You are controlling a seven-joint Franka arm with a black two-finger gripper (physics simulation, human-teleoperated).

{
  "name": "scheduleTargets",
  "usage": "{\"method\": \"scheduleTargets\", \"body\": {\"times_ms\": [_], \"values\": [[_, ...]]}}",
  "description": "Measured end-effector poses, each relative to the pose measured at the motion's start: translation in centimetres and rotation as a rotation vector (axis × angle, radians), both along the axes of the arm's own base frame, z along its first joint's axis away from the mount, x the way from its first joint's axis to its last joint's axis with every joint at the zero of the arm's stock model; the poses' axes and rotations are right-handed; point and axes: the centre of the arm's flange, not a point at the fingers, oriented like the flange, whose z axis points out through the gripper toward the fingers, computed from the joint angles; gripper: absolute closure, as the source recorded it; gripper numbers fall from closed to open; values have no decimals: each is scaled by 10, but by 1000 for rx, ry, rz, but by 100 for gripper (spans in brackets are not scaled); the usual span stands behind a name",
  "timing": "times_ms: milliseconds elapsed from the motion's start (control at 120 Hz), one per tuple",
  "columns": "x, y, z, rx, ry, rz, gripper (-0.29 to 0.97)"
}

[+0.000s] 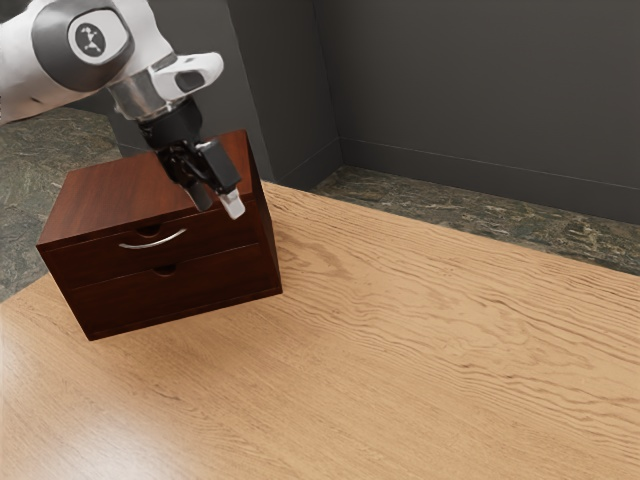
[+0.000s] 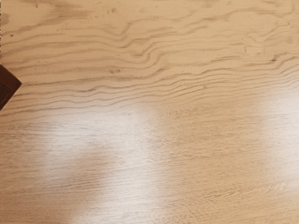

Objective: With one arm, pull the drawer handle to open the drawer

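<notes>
This is the approach step: the gripper [image 1: 218,203] hangs empty with its fingers apart at the cabinet's [image 1: 105,195] top front edge, and the drawer handle [image 1: 152,240] sits just below and to one side of it on the apparently shut top drawer [image 1: 215,238], so the next move probably calls for lowering to straddle that handle.

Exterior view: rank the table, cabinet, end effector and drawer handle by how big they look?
Largest to smallest:
table
cabinet
end effector
drawer handle
The last two are far apart in length.
</notes>
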Motion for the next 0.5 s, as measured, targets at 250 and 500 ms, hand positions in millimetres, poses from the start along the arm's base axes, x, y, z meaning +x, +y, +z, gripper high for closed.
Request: {"method": "scheduleTargets", "body": {"times_ms": [250, 500], "values": [[-23, -15, -7, 10, 48, -5, 2], [-48, -21, 13, 60, 72, 121, 2]]}}
